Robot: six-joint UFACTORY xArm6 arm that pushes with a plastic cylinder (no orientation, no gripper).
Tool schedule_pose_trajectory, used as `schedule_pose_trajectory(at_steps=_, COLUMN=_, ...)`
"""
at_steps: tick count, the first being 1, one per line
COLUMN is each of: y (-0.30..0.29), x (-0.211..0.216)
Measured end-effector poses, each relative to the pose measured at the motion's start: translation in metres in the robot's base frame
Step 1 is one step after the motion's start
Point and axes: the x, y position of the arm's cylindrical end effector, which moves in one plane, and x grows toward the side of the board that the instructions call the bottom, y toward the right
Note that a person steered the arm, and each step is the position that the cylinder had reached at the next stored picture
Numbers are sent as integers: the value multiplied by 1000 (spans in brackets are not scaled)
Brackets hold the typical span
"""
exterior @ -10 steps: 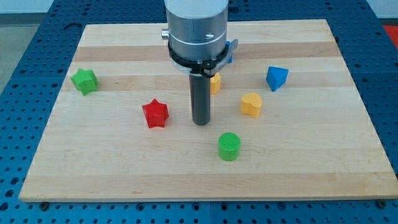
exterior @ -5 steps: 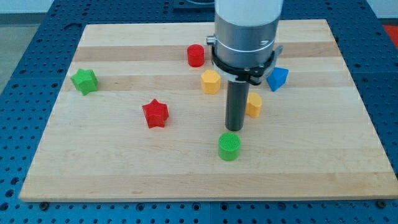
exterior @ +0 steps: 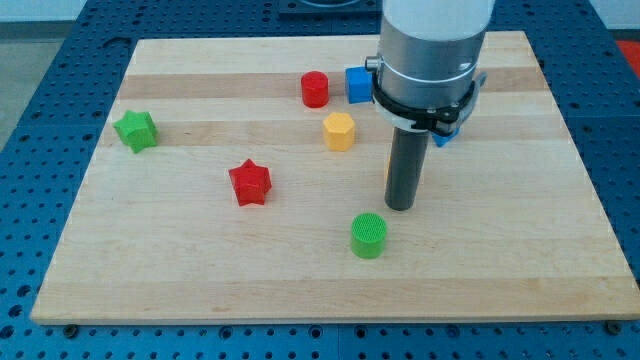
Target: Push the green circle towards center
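The green circle (exterior: 368,235) is a short green cylinder standing on the wooden board (exterior: 200,260), below the board's middle. My tip (exterior: 401,206) rests on the board just above and to the right of the green circle, a small gap apart from it. The rod and the arm's grey body hide the yellow block behind them almost fully.
A red star (exterior: 249,183) lies left of centre. A green star (exterior: 135,130) sits at the left edge. A yellow hexagon (exterior: 339,131), a red cylinder (exterior: 315,89) and a blue cube (exterior: 358,84) stand near the top. A blue block (exterior: 447,132) peeks out behind the arm.
My tip has moved to the right across the board, from left of and above the green circle to its upper right. The blocks have not moved.
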Motion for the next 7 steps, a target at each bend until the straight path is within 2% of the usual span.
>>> schedule_pose_trajectory(at_steps=3, y=38, x=13)
schedule_pose_trajectory(at_steps=7, y=39, x=49)
